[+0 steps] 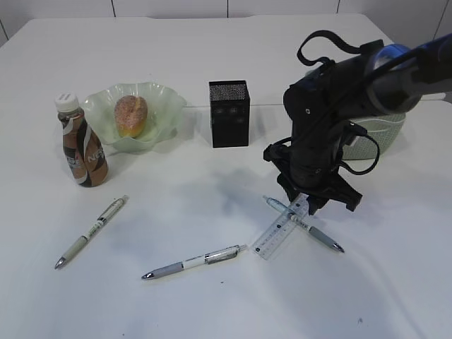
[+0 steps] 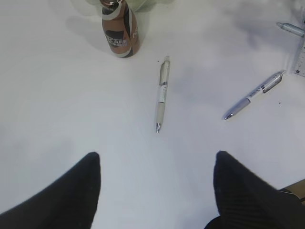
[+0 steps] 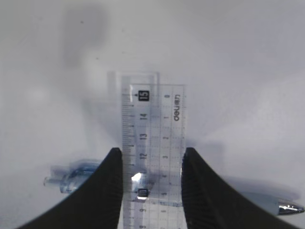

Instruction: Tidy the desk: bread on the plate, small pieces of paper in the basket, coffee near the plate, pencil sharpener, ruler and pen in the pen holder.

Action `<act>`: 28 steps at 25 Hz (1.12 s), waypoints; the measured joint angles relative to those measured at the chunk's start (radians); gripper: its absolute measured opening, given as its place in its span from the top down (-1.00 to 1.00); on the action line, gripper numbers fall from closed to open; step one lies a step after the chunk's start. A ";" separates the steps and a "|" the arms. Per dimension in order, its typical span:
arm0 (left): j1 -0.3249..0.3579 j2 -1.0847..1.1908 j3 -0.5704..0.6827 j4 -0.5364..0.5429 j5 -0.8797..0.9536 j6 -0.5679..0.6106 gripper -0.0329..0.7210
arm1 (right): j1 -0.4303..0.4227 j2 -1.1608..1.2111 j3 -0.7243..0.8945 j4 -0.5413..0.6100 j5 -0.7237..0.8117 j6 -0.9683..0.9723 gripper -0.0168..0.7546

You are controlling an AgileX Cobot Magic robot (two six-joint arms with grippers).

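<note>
A clear plastic ruler [image 1: 279, 234] lies on the white table across a blue pen [image 1: 321, 239]. My right gripper [image 1: 305, 205] is down over the ruler's far end. In the right wrist view its fingers press both long edges of the ruler [image 3: 152, 109], so the gripper [image 3: 151, 150] is shut on it, with the blue pen [image 3: 76, 174] beneath. My left gripper [image 2: 156, 155] hangs open and empty above the table, near a white pen [image 2: 162, 93]. The bread [image 1: 131, 115] sits on the green plate [image 1: 166, 106], and the coffee bottle [image 1: 81, 145] stands beside it. No pencil sharpener or paper pieces show.
The black mesh pen holder [image 1: 229, 113] stands at the middle back. A pale basket [image 1: 385, 134] is partly hidden behind the right arm. A white pen [image 1: 92, 232] and a grey-white pen [image 1: 194, 263] lie at the front left.
</note>
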 joint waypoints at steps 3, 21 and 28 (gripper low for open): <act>0.000 0.000 0.000 0.002 0.000 0.000 -0.47 | 0.000 0.000 -0.005 0.002 0.015 -0.011 0.19; 0.000 0.000 0.000 0.002 0.000 0.000 -0.47 | 0.000 0.010 -0.005 0.008 0.048 -0.019 0.19; 0.000 0.000 0.000 0.002 -0.002 0.000 -0.47 | 0.000 0.017 -0.005 0.014 0.036 -0.019 0.18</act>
